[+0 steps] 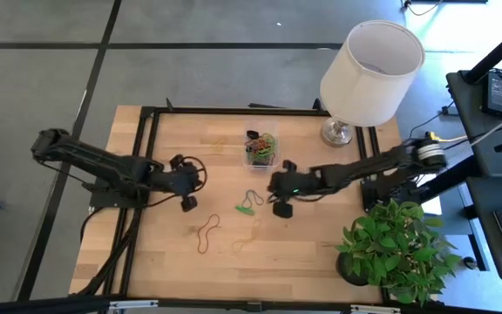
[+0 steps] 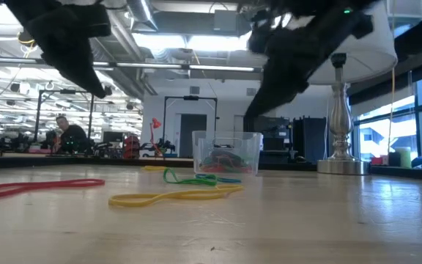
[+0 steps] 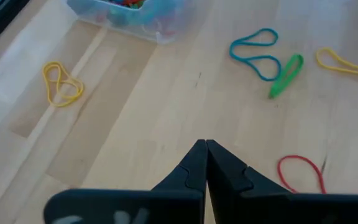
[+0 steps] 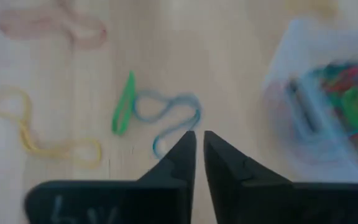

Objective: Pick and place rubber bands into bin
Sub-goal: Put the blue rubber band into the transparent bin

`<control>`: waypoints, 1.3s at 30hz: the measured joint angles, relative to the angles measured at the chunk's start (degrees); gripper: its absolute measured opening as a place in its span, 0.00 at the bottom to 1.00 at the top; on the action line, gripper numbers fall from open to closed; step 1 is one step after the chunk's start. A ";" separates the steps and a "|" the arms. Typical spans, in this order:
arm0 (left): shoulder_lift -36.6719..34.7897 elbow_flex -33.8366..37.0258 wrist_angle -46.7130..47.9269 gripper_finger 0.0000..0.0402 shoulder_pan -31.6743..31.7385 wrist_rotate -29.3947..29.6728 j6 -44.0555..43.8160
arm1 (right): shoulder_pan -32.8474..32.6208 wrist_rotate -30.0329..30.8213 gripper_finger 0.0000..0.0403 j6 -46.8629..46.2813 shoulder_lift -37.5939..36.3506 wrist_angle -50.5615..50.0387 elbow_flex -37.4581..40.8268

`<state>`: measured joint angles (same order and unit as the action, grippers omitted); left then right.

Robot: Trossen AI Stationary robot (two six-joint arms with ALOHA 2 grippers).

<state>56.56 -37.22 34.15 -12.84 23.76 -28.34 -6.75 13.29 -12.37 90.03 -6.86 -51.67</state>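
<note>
Table (image 1: pixel 321 253): wooden top, carries all items below.
White lampshade (image 1: pixel 371 71): beyond and right of the bin.
Bin (image 1: pixel 261 150): clear tub, coloured bands inside.
Left gripper (image 1: pixel 195 190): left of bin, fingers pressed shut, empty.
Right gripper (image 1: pixel 279 194): just in front of bin, fingers a narrow slit apart, empty.
Rubber bands, in front of bin: blue-grey (image 1: pixel 253 197), green (image 1: pixel 247 209), red (image 1: pixel 207 234), yellow (image 1: pixel 249 235); another yellow (image 1: pixel 215 143) left of bin.

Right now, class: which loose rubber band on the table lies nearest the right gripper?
The blue-grey band, lying just left of the right gripper beside the green one; the yellow and red bands lie farther off.
</note>
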 joint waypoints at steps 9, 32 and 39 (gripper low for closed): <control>-5.47 3.23 0.66 0.00 -1.42 0.93 3.04 | -0.70 0.16 0.36 -10.47 16.22 -7.73 -13.28; -5.64 3.27 0.31 0.00 -1.42 -1.50 12.64 | -2.68 1.73 0.20 -17.21 26.81 -8.10 -15.80; -5.64 3.27 0.32 0.00 -1.42 -1.54 13.70 | -3.30 1.43 0.03 -15.22 27.24 -11.42 -20.14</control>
<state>50.92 -33.95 34.47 -14.26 22.22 -14.64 -10.04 14.72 -27.59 117.27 -18.29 -71.80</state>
